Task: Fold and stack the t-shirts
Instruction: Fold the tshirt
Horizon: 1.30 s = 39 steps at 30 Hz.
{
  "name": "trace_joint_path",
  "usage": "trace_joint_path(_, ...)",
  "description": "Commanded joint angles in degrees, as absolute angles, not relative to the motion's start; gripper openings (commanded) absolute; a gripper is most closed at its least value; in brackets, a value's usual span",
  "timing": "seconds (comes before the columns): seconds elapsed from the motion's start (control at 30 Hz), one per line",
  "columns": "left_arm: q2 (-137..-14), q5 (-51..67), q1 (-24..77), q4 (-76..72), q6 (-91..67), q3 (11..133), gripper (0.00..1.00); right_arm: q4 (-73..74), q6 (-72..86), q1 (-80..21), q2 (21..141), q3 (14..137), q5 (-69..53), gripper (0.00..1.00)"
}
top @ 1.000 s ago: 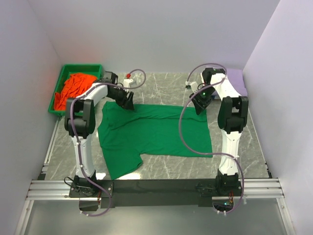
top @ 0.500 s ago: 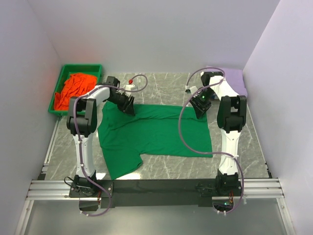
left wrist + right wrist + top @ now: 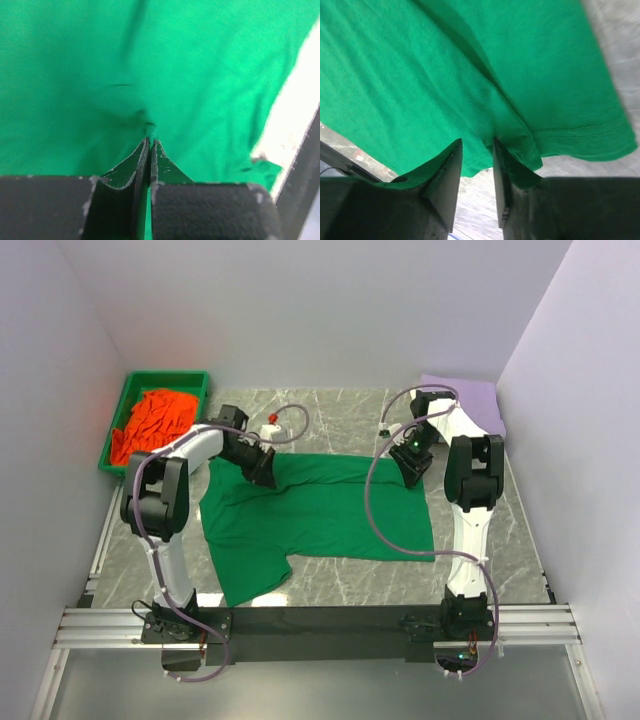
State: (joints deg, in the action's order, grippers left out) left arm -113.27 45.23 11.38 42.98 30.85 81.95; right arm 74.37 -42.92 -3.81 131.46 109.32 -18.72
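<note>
A bright green t-shirt (image 3: 320,505) lies spread flat on the marble table, one sleeve hanging toward the near edge. My left gripper (image 3: 264,468) is above its far left part. In the left wrist view the gripper (image 3: 150,141) is shut, with nothing in it, over the green cloth (image 3: 175,65). My right gripper (image 3: 412,468) is at the shirt's far right corner. In the right wrist view it (image 3: 476,142) stands open, with the stitched hem (image 3: 485,160) between its tips. An orange t-shirt (image 3: 150,420) lies crumpled in the tray. A folded lavender t-shirt (image 3: 470,400) rests at the far right.
The green plastic tray (image 3: 165,376) stands at the far left corner. A small white object with a red top (image 3: 270,422) is part of the left arm. White walls close in the table on three sides.
The left gripper shut and moved toward the near side over the shirt. The right gripper lowered to the far right corner and its jaws narrowed.
</note>
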Motion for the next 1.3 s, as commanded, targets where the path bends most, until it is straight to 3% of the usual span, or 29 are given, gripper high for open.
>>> trace_joint_path(0.0, -109.5, 46.3, 13.8, 44.1, 33.0, 77.7, 0.09, 75.0, -44.4, -3.3, 126.7, 108.1, -17.7, 0.37)
trace_joint_path(0.13, -109.3, 45.1, 15.5, 45.4, 34.4, 74.5, 0.11, 76.1, -46.1, -3.2, 125.3, 106.6, -16.4, 0.28)
trace_joint_path(0.33, -107.5, 42.5, 16.1, 50.8, 40.3, 72.5, 0.41, 78.5, -47.6, -2.5, 123.0, 109.5, -16.6, 0.27)
trace_joint_path(0.37, -106.6, 42.2, 16.1, 51.8, 40.7, 72.4, 0.50, 78.7, -47.3, -2.5, 122.8, 111.4, -17.2, 0.29)
trace_joint_path(0.43, -105.6, 42.4, 15.9, 52.7, 41.5, 72.6, 0.55, 78.7, -46.2, -2.5, 123.0, 113.4, -18.1, 0.31)
trace_joint_path(0.73, -104.5, 46.8, 12.5, 52.5, 35.3, 79.4, 0.56, 78.7, -38.0, -3.5, 132.6, 122.6, -19.5, 0.44)
trace_joint_path(1.07, -105.6, 43.7, 9.5, 49.1, 32.0, 79.8, 0.58, 71.5, -40.3, -3.5, 129.6, 111.3, -12.6, 0.46)
trace_joint_path(1.27, -106.1, 42.4, 9.5, 46.7, 30.5, 77.8, 0.59, 70.4, -40.3, -3.2, 130.6, 111.1, -11.3, 0.45)
